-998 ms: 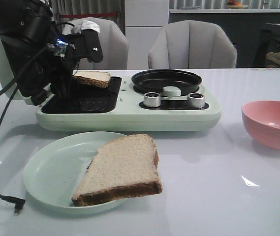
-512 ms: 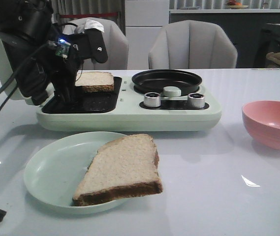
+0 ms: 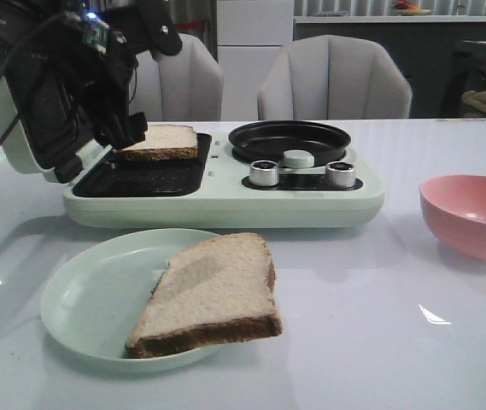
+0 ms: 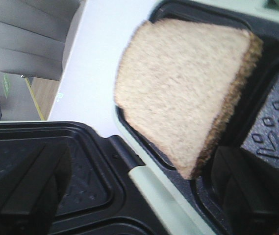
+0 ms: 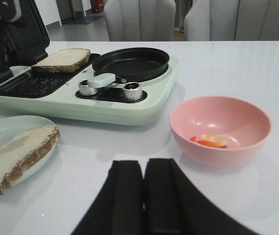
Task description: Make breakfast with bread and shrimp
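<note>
One bread slice (image 3: 159, 141) lies at the back of the black grill plate (image 3: 144, 177), its far edge resting on the rim; the left wrist view shows this bread slice (image 4: 183, 88) up close. My left gripper (image 3: 123, 128) hovers just left of it, open (image 4: 139, 156), its fingers (image 4: 26, 186) wide apart and touching nothing. A second bread slice (image 3: 213, 295) rests on the pale green plate (image 3: 80, 299), overhanging its right rim. The shrimp (image 5: 210, 141) lie in the pink bowl (image 5: 257, 115). My right gripper (image 5: 144, 169) is nearly shut, low over the table near that bowl.
The mint green breakfast maker (image 3: 225, 205) carries a round black pan (image 3: 289, 139), two metal knobs (image 3: 264, 173) and its raised lid (image 3: 29, 111) on the left. The pink bowl (image 3: 473, 213) stands at the right. Grey chairs (image 3: 335, 79) stand behind the table.
My left gripper, already open, pushed the tilted bread slice down at the back of the grill plate and rose. The right arm and the plate's slice have not moved.
</note>
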### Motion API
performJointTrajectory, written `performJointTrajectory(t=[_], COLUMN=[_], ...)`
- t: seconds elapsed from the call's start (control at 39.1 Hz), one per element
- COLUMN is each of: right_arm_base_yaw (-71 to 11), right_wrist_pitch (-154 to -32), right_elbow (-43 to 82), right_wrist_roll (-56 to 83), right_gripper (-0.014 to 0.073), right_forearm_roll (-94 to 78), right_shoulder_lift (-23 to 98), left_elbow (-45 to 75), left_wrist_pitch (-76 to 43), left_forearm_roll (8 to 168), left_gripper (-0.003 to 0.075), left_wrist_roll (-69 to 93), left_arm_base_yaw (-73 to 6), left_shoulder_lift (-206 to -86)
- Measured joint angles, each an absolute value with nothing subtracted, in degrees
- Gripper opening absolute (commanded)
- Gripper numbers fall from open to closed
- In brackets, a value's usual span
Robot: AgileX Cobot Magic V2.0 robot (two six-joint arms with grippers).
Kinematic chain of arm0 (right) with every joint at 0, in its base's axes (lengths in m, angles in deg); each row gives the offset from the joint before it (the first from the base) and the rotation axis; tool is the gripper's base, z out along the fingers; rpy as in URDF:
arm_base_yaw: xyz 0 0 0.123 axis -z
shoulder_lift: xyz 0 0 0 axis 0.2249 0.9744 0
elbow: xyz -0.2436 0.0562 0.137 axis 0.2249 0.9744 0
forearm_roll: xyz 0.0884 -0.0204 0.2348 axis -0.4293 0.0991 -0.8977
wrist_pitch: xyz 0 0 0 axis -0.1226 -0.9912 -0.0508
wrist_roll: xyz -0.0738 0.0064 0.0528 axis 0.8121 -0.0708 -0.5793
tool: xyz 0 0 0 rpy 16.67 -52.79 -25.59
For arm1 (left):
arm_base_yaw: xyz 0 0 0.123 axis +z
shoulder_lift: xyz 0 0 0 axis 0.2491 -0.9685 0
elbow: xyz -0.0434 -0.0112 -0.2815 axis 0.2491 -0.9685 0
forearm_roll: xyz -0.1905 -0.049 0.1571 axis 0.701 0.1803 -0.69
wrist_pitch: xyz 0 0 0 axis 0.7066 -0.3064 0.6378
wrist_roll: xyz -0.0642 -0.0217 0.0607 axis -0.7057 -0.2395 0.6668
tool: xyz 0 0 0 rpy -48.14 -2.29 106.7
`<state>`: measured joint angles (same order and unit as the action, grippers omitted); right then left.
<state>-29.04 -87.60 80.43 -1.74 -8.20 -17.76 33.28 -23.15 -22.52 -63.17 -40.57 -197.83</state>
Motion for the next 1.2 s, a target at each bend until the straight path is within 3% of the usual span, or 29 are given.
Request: performJointTrajectory(t=[0.74, 0.95, 1.2], right_arm_base_yaw=[-29.0, -29.0, -29.0], right_wrist_pitch=[-87.6, -87.6, -87.6], right_elbow=[80.4, 80.4, 80.4], right_wrist_roll=[-1.7, -1.7, -1.7], right_gripper=[0.0139, 0.0139, 0.0139], right_forearm_roll=[-8.2, -8.2, -8.2], right_shoulder_lift=[-17.8, -17.8, -17.8], left_elbow=[32.0, 24.9, 14.7], left_wrist_pitch=[-29.2, -30.0, -27.3], left_forearm_roll=[11.8, 15.8, 35.3], left_gripper=[0.0618, 0.0618, 0.0618], left_wrist_roll=[-63.2, -62.7, -49.5], left_arm_base_yaw=[-43.3, -43.2, -39.0], left_shoulder_lift=[-165.1, -154.8, -144.8])
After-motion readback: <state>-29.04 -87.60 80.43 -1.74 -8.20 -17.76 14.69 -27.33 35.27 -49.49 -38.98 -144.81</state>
